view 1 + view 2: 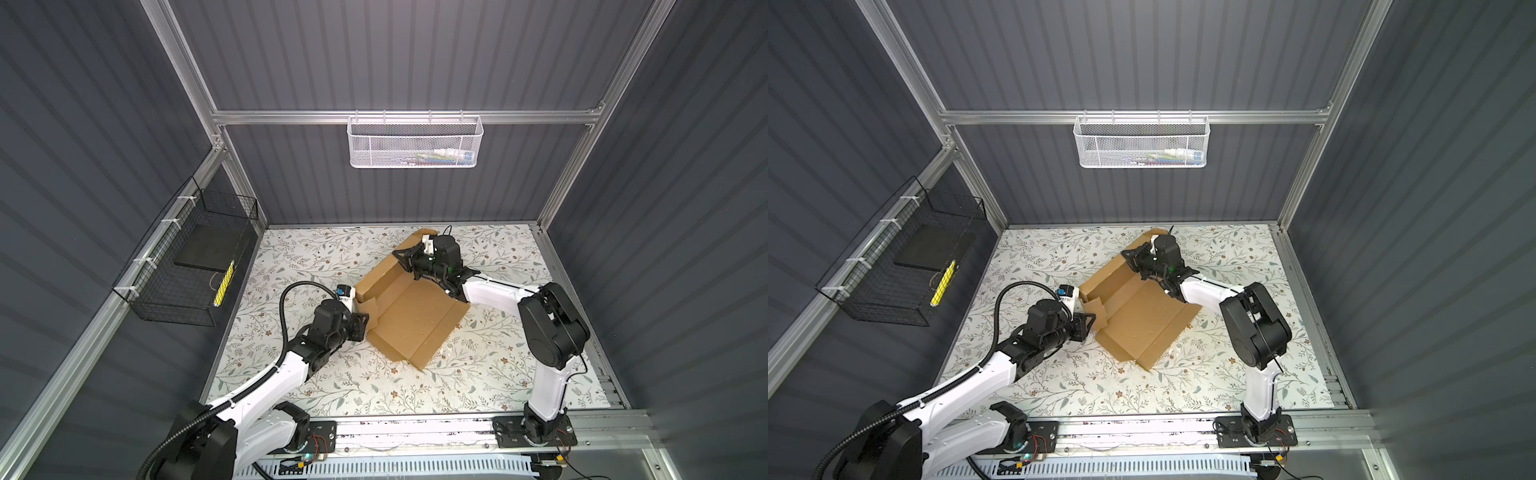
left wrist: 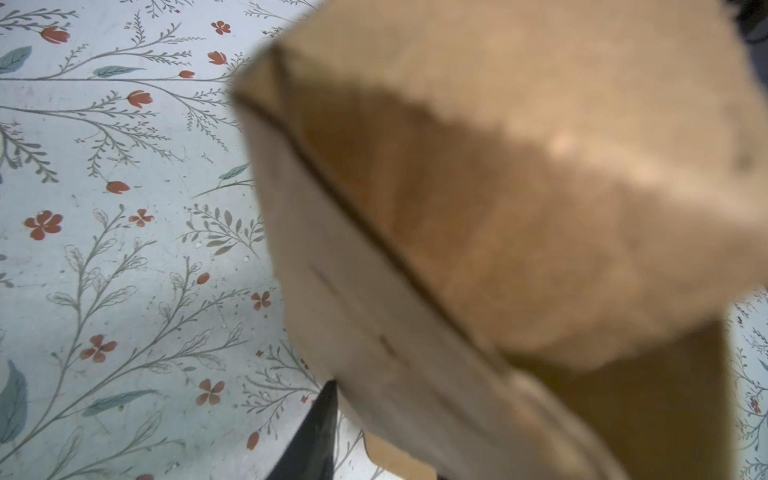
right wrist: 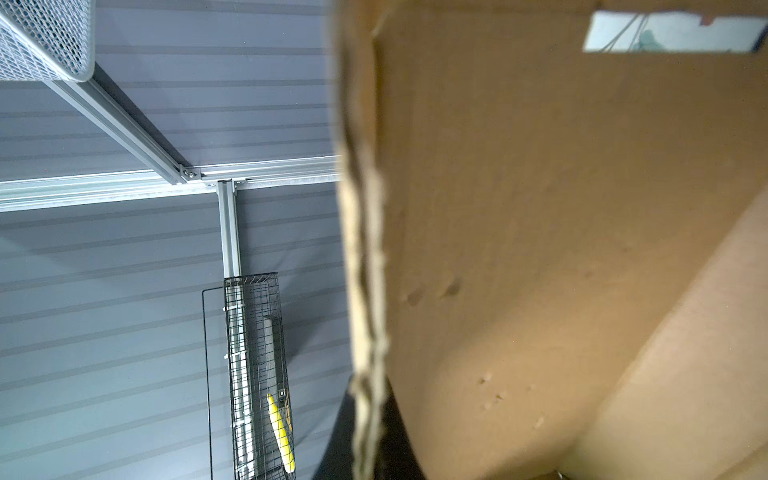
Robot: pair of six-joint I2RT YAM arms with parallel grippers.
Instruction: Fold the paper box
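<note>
Lying on the floral counter [image 1: 332, 390] in front of the white mesh basket [image 1: 413, 143], the paper box [image 1: 415, 320] is partly formed — base flat, some walls raised. The right pincer [image 1: 405, 259] is closed on the raised cardboard edge nearest the basket. The left pincer [image 1: 360, 322] meets a side flap farther from the basket — one finger [image 2: 316, 436] shows beside the cardboard, and whether it grips cannot be told.

Paper box [image 1: 415, 320] plain brown; table [image 1: 332, 386] white, floral print; walls [image 1: 395, 62] grey.
</note>
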